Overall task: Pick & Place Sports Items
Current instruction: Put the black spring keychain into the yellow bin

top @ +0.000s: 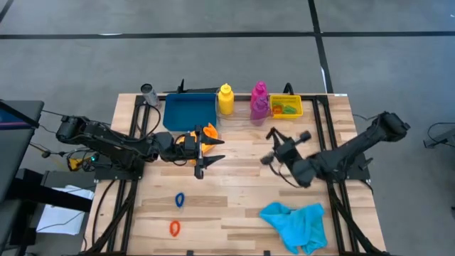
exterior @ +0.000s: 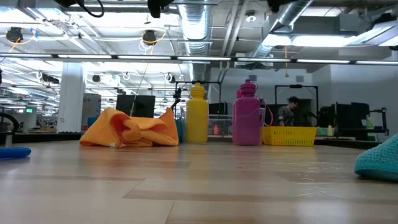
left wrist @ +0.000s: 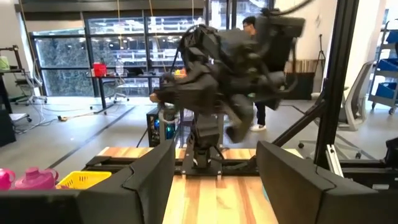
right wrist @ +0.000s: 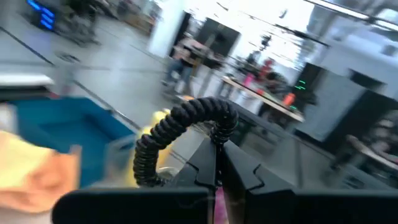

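Pale wooden planks make up the table [top: 242,192], which stands on grey floor with both dark arms reaching in over it. Only the high view shows the two small elastic rings, one blue [top: 179,200] and one orange [top: 174,227], lying near the front on the left, well apart from everything else; the low view catches only a blue sliver at its left edge.

From table height the crumpled orange cloth [exterior: 130,129] lies on the wood, with the yellow plastic bottle [exterior: 197,115] and the magenta plastic bottle [exterior: 247,114] standing upright behind it, and the crumpled cyan cloth [exterior: 379,163] at the right edge. A person shows far off in the room behind.

The left gripper [top: 202,151] hangs high above the orange cloth, its fingers [left wrist: 152,177] spread apart with nothing between them; its wrist view looks straight across at the other arm. The right gripper [top: 272,147] hovers mid-table, near the bottles, its fingers [right wrist: 208,168] pressed together on a black ring.

At the back, the blue rectangular plastic tray [top: 189,112] holds nothing that can be seen. The small yellow mesh bin [top: 288,107] at the far right of the row holds a few small coloured pieces, too small to identify. A purple bottle stands just in front of the magenta one.
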`<action>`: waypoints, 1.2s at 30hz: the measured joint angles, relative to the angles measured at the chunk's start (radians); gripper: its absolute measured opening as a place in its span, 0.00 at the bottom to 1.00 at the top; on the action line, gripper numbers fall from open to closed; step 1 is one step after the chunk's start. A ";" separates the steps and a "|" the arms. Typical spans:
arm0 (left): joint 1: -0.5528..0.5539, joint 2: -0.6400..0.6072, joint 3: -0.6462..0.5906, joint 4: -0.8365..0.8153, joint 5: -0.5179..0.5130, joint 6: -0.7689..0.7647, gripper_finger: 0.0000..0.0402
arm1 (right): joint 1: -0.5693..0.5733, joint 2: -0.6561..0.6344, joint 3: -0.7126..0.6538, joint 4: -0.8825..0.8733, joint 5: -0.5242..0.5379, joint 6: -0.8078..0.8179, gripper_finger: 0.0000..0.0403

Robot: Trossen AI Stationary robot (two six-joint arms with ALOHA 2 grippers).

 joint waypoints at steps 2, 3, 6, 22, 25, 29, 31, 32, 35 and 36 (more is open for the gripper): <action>0.000 0.000 0.000 0.000 0.000 0.000 0.55 | -0.056 -0.007 -0.002 -0.006 0.000 -0.026 0.00; 0.000 0.000 0.000 0.002 0.000 0.000 0.55 | -0.091 -0.013 -0.001 0.000 0.000 -0.044 0.00; 0.000 0.000 0.000 0.002 0.000 0.000 0.55 | -0.190 -0.043 -0.001 -0.003 0.000 -0.090 0.00; 0.000 0.000 0.000 -0.035 0.004 -0.050 0.55 | -0.694 -0.147 -0.001 -0.155 -0.125 -0.175 0.01; 0.000 0.000 0.000 -0.051 0.004 -0.094 0.55 | -0.744 -0.147 0.000 -0.369 -0.281 0.046 0.02; 0.000 0.000 0.000 -0.086 0.004 -0.131 0.55 | -0.863 -0.145 -0.001 -0.670 -0.629 0.420 0.02; 0.000 0.000 0.000 -0.085 0.004 -0.134 0.55 | -0.944 -0.132 -0.001 -0.766 -0.768 0.519 0.02; 0.000 0.000 0.000 -0.085 0.004 -0.134 0.55 | -0.981 -0.129 -0.001 -0.807 -0.807 0.540 0.02; 0.000 0.000 0.000 -0.085 0.004 -0.134 0.55 | -1.073 -0.124 -0.001 -0.864 -0.890 0.553 0.02; 0.000 0.000 0.000 -0.084 0.004 -0.134 0.55 | -1.100 -0.124 -0.001 -0.876 -0.937 0.553 0.02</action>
